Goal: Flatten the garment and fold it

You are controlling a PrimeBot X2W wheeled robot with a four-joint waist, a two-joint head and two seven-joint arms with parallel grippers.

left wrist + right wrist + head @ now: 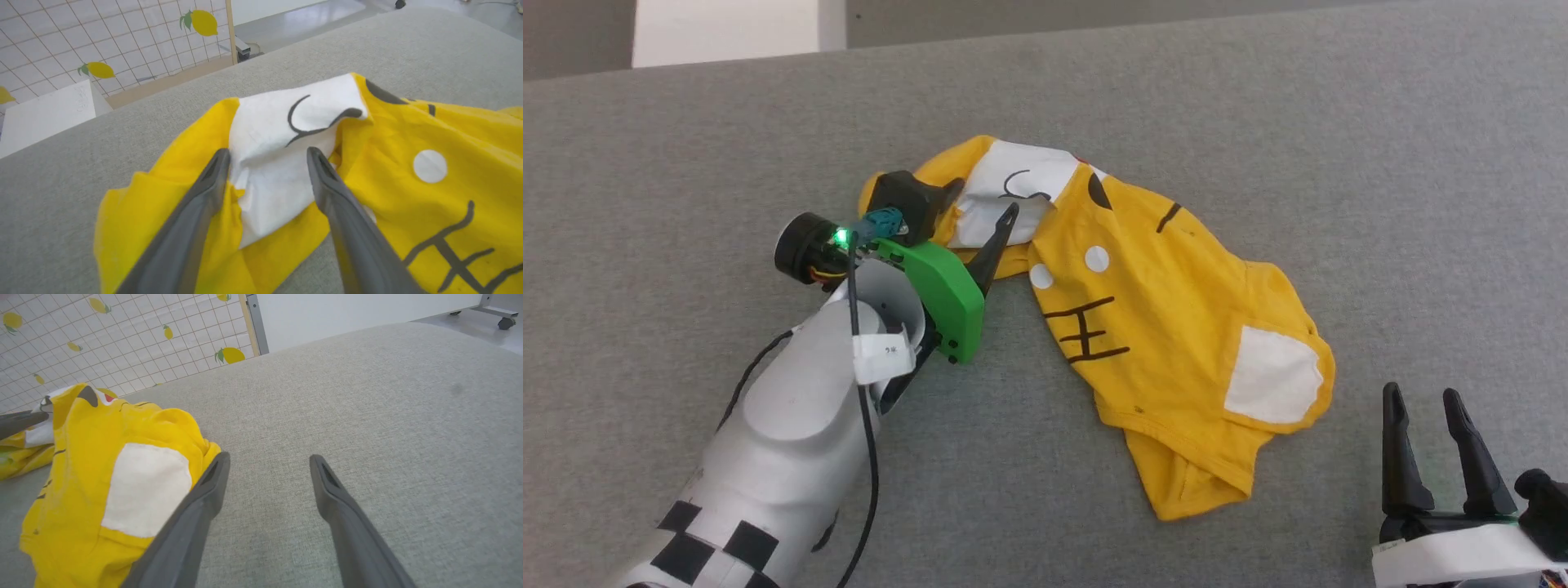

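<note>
The garment (1152, 318), a bright yellow T-shirt with white patches and black lines, lies crumpled in a curved heap on the grey fabric table (1298, 122). My left gripper (980, 204) is open at the shirt's far-left end. In the left wrist view its tips (267, 153) straddle a bunched white patch of the garment (408, 130) without pinching it. My right gripper (1423, 396) is open near the lower right, just right of the shirt's near end. In the right wrist view that gripper (269, 457) has bare table between its fingers, with the garment (81, 465) to its left.
The table's far edge (1094, 37) runs across the top of the head view. Past it the wrist views show a white box (45, 114) and a tiled screen with lemon prints (122, 339). Wide grey surface (388, 396) lies right of the shirt.
</note>
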